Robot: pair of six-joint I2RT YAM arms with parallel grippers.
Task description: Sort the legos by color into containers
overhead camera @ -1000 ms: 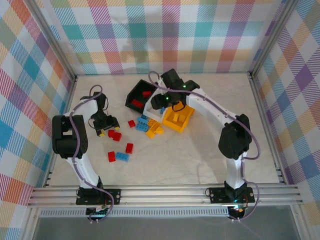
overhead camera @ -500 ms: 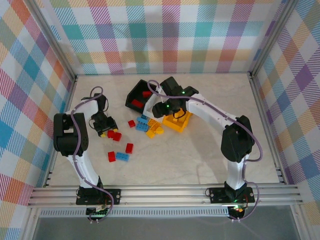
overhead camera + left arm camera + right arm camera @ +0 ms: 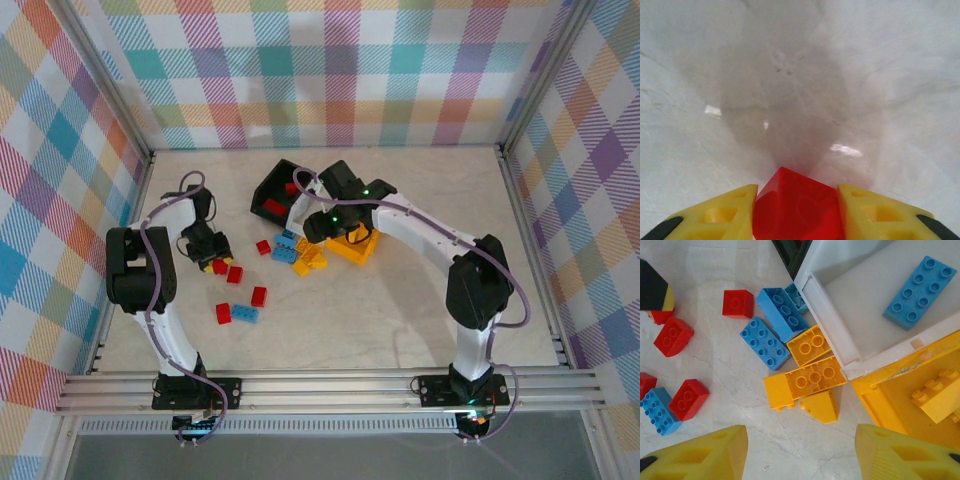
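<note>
Left wrist view: the left gripper (image 3: 796, 190) is closed on a red brick (image 3: 797, 215). Both yellow fingers (image 3: 730, 212) lie flush against its sides, and the brick rests on the table (image 3: 790, 75).

Recommended procedure (judged from this pose):
1. Confirm the grip is square before lifting, because the brick looks slightly turned between the jaws.
2. Lift straight up, clear of the neighbouring red piece (image 3: 235, 273).
3. Carry to the black bin (image 3: 272, 192), which already holds red bricks, and release low over its opening.

Surroundings, moving rightward:
- Loose pieces near the left gripper: a red block (image 3: 259, 296) and a red-and-blue pair (image 3: 234, 313).
- Centre: a mixed cluster (image 3: 790, 347) of blue and yellow bricks lies against the white bin (image 3: 840, 295). That bin holds one blue brick (image 3: 920, 289).
- The yellow bin (image 3: 880, 400) touches the white bin's corner and holds a yellow brick (image 3: 939, 397).
- The right gripper (image 3: 801, 440) hangs above the cluster, jaws wide apart and empty.

Obstruction: the right arm (image 3: 420, 222) reaches across the white bin to just beside the black bin. Approach the black bin from its left side to avoid contact.
</note>
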